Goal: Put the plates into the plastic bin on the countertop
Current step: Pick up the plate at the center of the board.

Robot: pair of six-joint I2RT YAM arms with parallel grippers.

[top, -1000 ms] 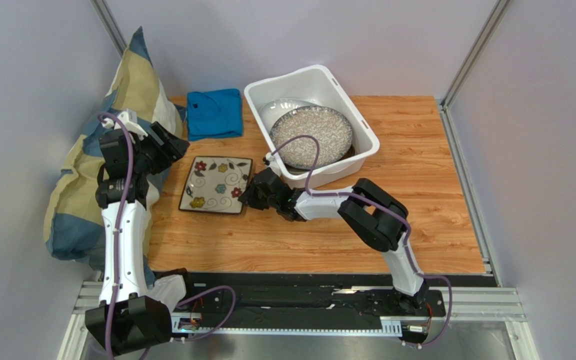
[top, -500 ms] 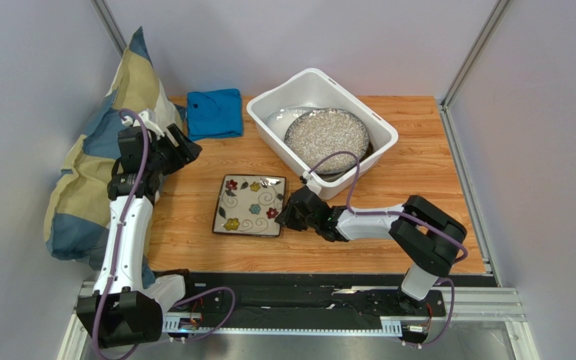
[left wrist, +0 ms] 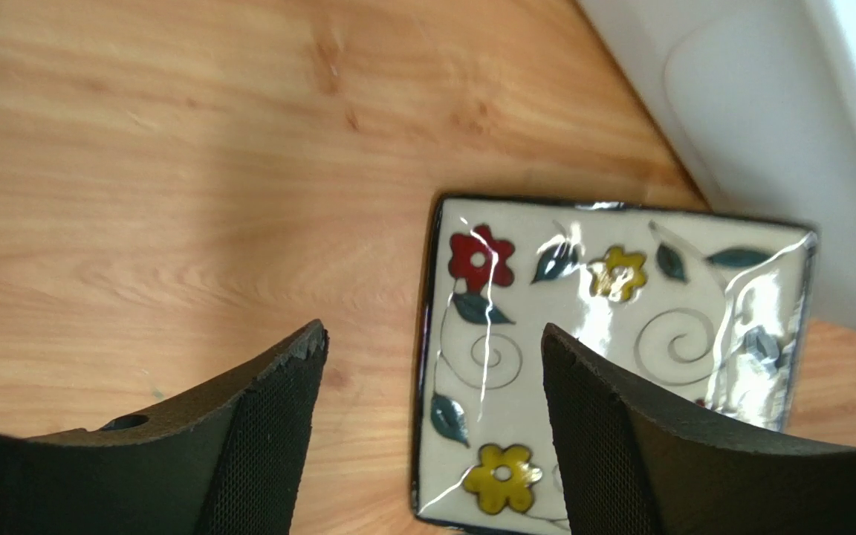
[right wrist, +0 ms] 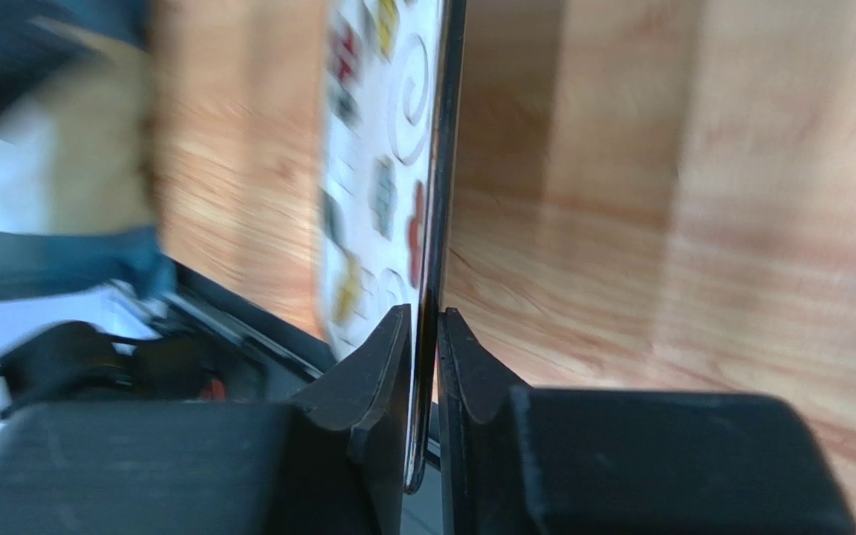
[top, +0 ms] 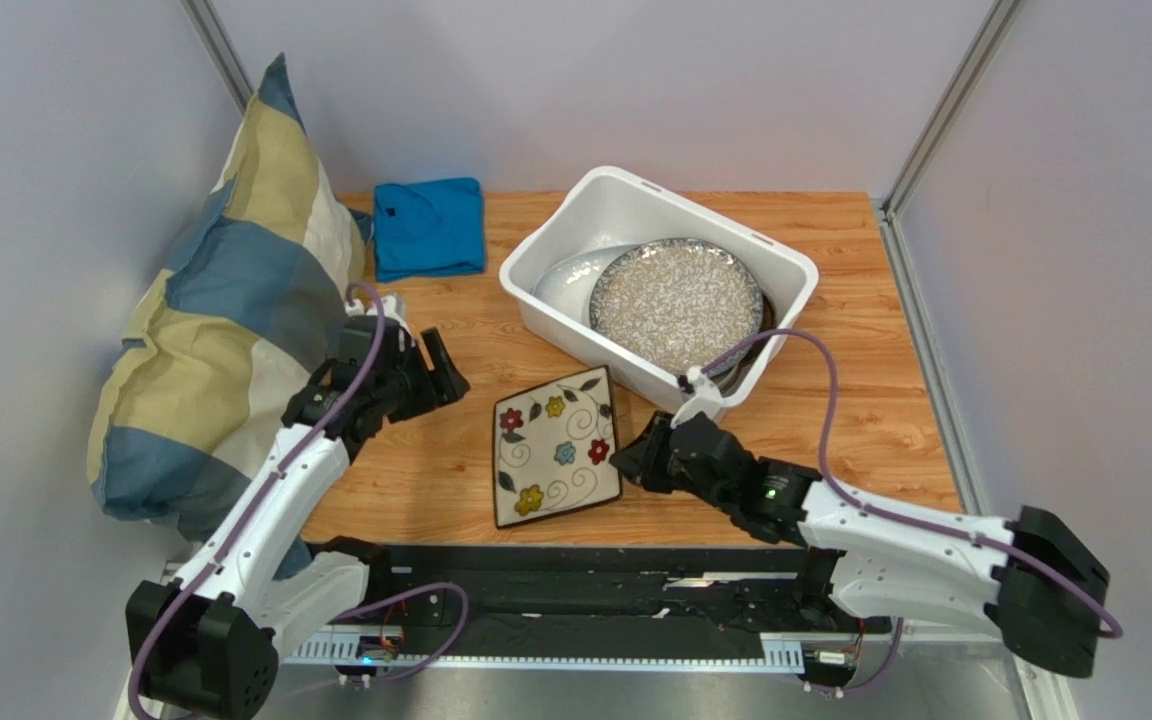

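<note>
Right hand: the right hand (top: 639, 455), low and right of centre in the overhead frame, is narrow and pinched on the right edge of the flowered square plate (top: 555, 446).
Flowered plate: lower centre overhead, at the near edge of the worktop (top: 853, 315). It is turned askew, outside the bin and just short of its near wall. From above I cannot tell whether it is lifted off the wood.
Right wrist view only: the plate appears edge-on, a thin dark line running up from between the two fingers (right wrist: 382, 368), with its rim seated in their gap. The left half of that frame is smeared.
Left hand: the left hand (top: 440, 375), left of centre overhead, is wide and holds nothing. It is near the plate's far-left corner but apart from it.
Left wrist view only: the plate's glossy face, with red and yellow flowers and grey curls, lies beyond the spread fingers. Its bottom edge is cut off by the frame. A white bin wall fills the upper right corner.
Bin: the bin (top: 560, 225) stands on the worktop, upper centre. Inside, a speckled round plate (top: 675, 303) leans over a white platter (top: 567, 273), which is mostly covered.
Hidden: whatever lies under those two cannot be made out.
Far left: a folded blue cloth (top: 428, 225) lies left of the bin. A striped pillow (top: 222, 285) leans against the left wall.
</note>
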